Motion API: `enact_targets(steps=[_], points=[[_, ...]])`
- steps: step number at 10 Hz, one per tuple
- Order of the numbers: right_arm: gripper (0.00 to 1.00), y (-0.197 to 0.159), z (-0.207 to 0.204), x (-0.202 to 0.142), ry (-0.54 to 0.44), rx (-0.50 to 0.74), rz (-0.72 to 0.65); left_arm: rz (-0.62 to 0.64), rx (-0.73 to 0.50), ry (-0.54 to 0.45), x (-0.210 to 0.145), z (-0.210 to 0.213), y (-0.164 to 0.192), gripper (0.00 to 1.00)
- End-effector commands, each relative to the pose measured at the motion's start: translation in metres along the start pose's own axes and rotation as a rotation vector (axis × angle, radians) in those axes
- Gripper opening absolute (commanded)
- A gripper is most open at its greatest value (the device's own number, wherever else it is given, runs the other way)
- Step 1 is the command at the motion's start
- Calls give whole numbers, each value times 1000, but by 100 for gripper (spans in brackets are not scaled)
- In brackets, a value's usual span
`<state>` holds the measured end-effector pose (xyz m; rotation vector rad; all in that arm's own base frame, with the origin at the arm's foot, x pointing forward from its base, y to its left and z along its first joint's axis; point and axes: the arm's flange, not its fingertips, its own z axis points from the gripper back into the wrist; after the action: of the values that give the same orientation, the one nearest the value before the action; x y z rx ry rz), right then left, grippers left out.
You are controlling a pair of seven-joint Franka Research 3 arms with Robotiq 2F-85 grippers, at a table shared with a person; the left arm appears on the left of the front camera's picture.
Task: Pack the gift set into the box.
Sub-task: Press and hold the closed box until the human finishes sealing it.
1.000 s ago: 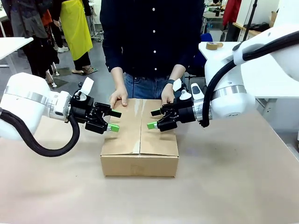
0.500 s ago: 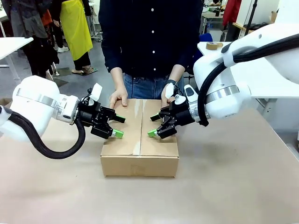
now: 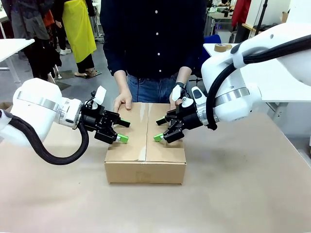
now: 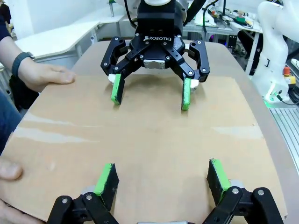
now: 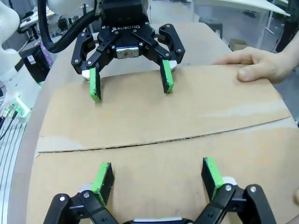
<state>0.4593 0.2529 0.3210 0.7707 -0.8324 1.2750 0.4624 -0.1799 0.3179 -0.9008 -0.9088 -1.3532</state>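
Brown cardboard carton (image 3: 145, 167) sits mid-table (image 3: 233, 194) with its top flaps folded flat, seam down the middle; the inside is hidden. Left gripper (image 3: 122, 131) has its fingers spread wide, low over the left flap. Right gripper (image 3: 159, 129) is likewise spread, over the right flap. Contact with the flaps is unclear. The person's hand (image 3: 123, 102) and other hand (image 3: 176, 96) rest on the carton's far edge.

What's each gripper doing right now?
Left gripper: open, holding nothing, over the box.
Right gripper: open, holding nothing, over the box.
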Motion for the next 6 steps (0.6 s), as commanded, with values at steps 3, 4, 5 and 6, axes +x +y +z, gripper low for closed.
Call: enact_targets(steps=[3, 4, 5, 6], points=[[100, 0, -2, -5, -10, -11, -12, 1, -9, -5, -2, -1, -2, 100], [100, 0, -2, -5, -10, -11, -12, 1, -9, -5, -2, -1, -2, 100], [100, 0, -2, -5, -10, -11, -12, 1, -9, -5, -2, -1, -2, 100], [100, 0, -2, -5, -10, -11, -12, 1, -9, -5, -2, -1, -2, 100]])
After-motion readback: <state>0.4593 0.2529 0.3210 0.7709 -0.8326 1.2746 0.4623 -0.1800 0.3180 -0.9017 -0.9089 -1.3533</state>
